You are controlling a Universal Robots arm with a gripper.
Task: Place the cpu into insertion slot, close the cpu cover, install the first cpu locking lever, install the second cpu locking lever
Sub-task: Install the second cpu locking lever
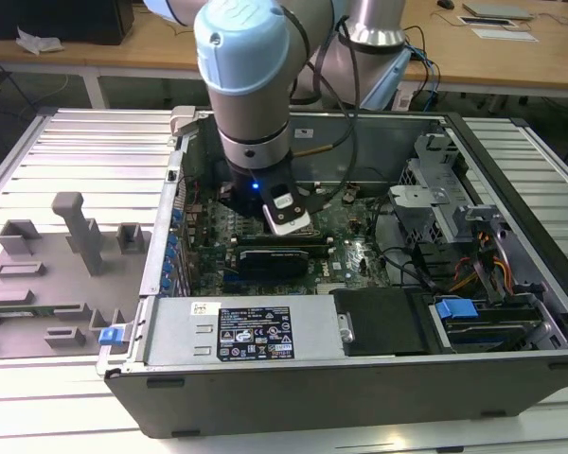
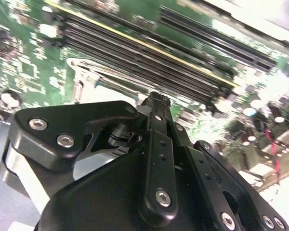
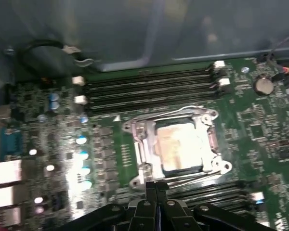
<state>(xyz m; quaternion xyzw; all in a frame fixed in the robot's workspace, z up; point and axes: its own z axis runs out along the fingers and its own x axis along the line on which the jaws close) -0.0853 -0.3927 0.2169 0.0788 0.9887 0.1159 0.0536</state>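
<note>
Landmark: the green motherboard [image 3: 260,130] lay inside the open grey metal computer case [image 1: 360,369].
Arm: the pale blue and silver robot arm [image 1: 241,71] reached down into the case, above the motherboard.
Gripper: the black two-finger gripper [image 3: 155,188] hung over the motherboard, beside the socket; its fingers [image 2: 156,120] were pressed together with nothing between them.
Cpu: the small flat square cpu with a pale silvery-beige metal top [image 3: 180,144] sat in the socket near the middle of the motherboard.
Cpu cover: the thin silvery metal cpu cover frame [image 3: 142,154] lay down around the cpu, whose top showed through its square window.
Locking levers: thin wire levers [image 3: 183,111] ran along the socket's edges; whether they were latched could not be told.
Memory slots: long black slots [image 3: 149,86] ran along the motherboard just beside the socket.
</note>
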